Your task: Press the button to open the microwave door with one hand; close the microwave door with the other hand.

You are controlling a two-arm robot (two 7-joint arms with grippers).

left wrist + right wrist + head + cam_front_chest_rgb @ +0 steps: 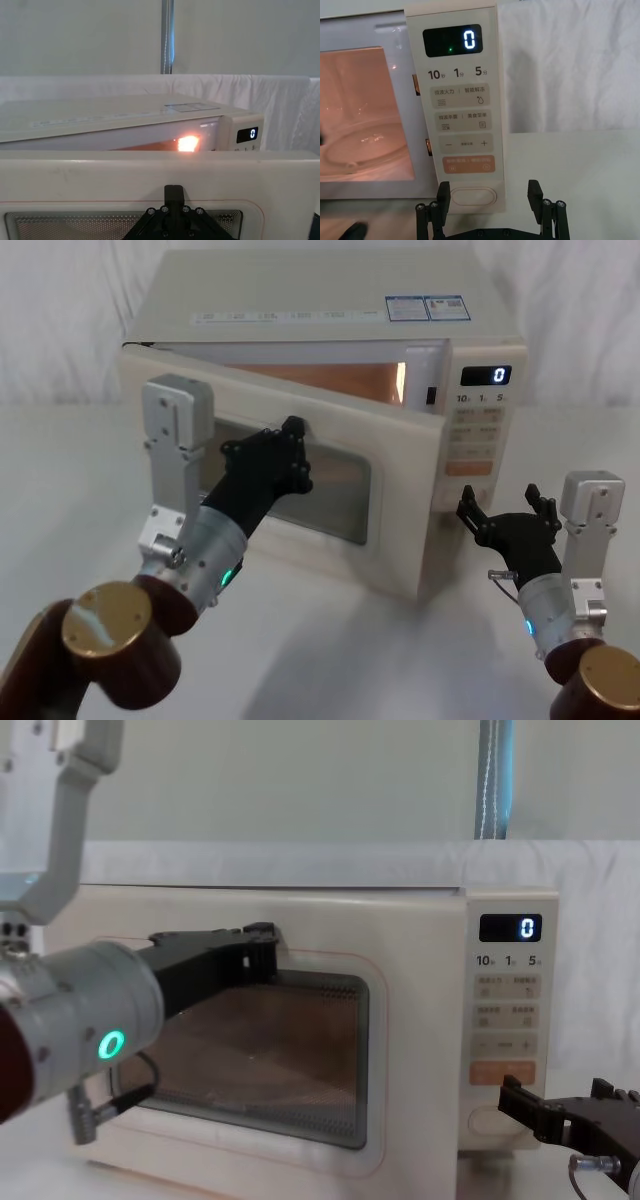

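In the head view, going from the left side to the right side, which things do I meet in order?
Left pincer against the open door → control panel with the display → right pincer, open, in front of the panel.

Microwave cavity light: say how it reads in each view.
Head view: warm orange glow above the ajar microwave door, left gripper against it. Left wrist view: one blown-out bright spot. Right wrist view: pinkish glow fills the cavity beside the button.
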